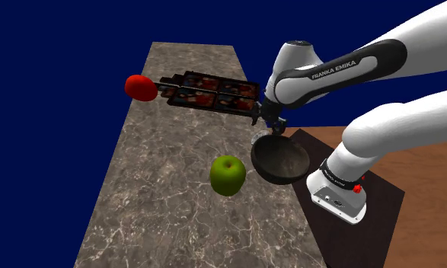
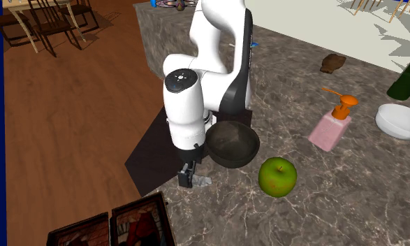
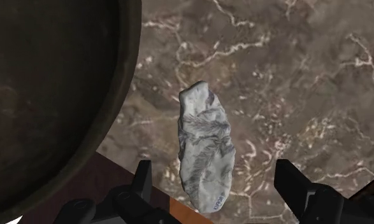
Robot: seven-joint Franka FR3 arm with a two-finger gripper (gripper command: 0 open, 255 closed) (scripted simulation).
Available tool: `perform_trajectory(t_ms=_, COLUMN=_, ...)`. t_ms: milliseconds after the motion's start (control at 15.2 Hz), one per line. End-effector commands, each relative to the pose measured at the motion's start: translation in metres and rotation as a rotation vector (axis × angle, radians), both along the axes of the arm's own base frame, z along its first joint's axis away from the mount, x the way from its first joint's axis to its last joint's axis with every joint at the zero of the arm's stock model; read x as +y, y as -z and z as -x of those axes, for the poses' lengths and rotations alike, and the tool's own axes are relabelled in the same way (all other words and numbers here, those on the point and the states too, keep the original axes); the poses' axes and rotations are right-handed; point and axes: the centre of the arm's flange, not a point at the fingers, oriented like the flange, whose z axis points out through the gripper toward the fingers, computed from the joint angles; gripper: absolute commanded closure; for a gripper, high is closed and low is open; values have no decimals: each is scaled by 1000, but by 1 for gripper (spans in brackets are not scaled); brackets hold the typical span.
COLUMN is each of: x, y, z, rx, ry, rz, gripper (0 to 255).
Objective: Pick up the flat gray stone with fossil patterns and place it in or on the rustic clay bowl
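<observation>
Stone (image 3: 204,149) between parted pincer (image 3: 215,174), bowl (image 3: 64,95) — half cropped

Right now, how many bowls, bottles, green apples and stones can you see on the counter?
Bowls: 2, the dark bowl and the white bowl.
Bottles: 2, the pink soap bottle and the dark green bottle.
Green apples: 1, the green apple.
Stones: 1, the grey stone.
Total: 6.
</observation>
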Motion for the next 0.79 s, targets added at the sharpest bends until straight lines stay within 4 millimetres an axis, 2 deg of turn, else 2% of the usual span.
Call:
perform_trajectory(t_ms=0, x=-1, y=11, z=0, rx=-2, ry=3, rz=4, gripper=0)
perform_trajectory(t_ms=198, x=0, y=30, z=-1, rx=-2, ry=3, rz=4, gripper=0)
perform_trajectory(t_ms=726, x=0, y=29, z=-1, rx=-2, ry=3, rz=4, gripper=0)
